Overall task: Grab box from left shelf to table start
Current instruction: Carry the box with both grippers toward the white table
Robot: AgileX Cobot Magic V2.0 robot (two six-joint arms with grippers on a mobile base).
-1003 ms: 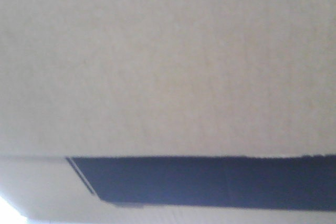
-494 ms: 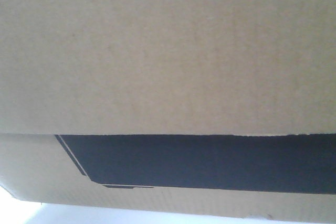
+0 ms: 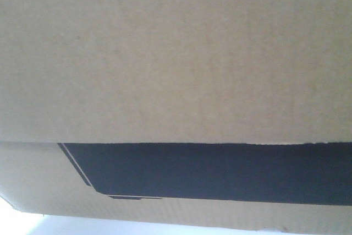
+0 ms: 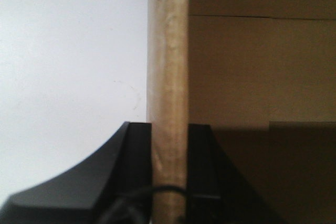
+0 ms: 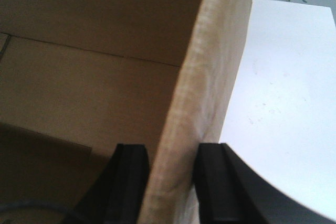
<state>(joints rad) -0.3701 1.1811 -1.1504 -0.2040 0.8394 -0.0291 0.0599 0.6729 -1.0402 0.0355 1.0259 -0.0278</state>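
The left tool (image 4: pixel 169 129) is clamping one upright wall of the box (image 4: pixel 168 51), pressing on both faces. The box is spanning between both tools. The right tool (image 5: pixel 170 153) is pinching the opposite wall, beside the white table (image 5: pixel 283 103).

Matte black throughout on the left gripper (image 4: pixel 169 129): two jaws with flat, straight inner faces and squared tips, outer flanks flaring in a smooth concave curve toward a broad base. Across that base, a thin dark cable (image 4: pixel 131 195) in a loose loop (partly blurred). Same black finish and same flared shape on the right gripper (image 5: pixel 172 150). Low at the left edge of the right wrist view, a thin grey cable (image 5: pixel 37 208), faint in shadow.
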